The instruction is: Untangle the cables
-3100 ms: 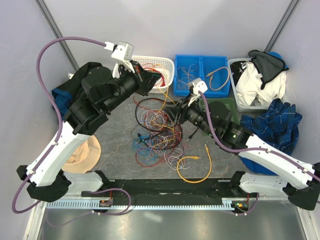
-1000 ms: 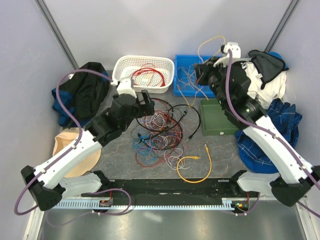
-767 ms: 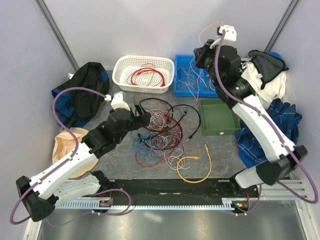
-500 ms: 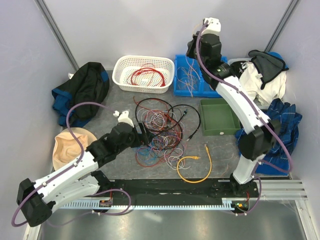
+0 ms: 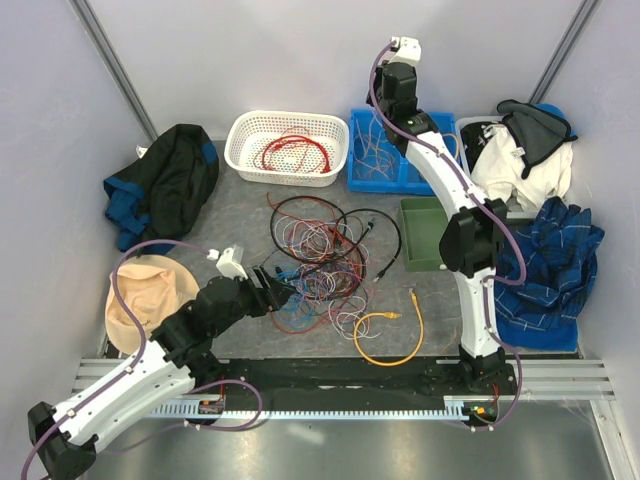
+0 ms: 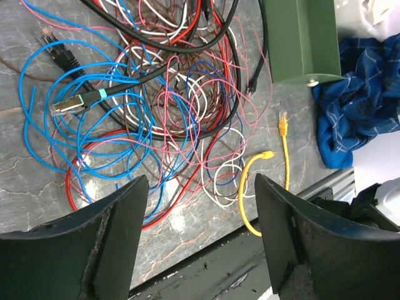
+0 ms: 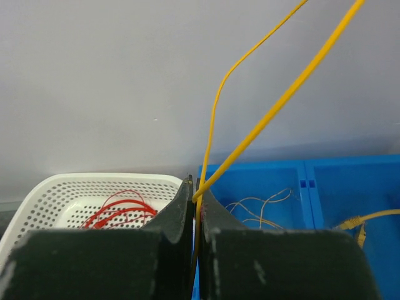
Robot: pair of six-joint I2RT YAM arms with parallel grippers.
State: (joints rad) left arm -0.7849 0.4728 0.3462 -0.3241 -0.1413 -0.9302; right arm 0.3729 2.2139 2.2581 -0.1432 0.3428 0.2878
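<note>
Right wrist view: pinched shut with the right fingers [image 7: 176, 215] on a thin yellow-orange wire [image 7: 281, 94], over a blue plastic bin [image 7: 337, 181]. Spread wide at the left fingers [image 6: 119, 225], above tangled thin multicoloured cables [image 6: 169, 94] lying mid-desk [image 6: 25, 181].

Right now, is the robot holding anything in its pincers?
The right pincer pinches a thin yellow wire partway along, both strands rising from it. The left pincer is open and holds nothing.

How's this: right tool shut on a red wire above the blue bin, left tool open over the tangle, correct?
Only the colour is wrong: the right wrist view shows the right tool shut on a yellow wire, not red.
</note>
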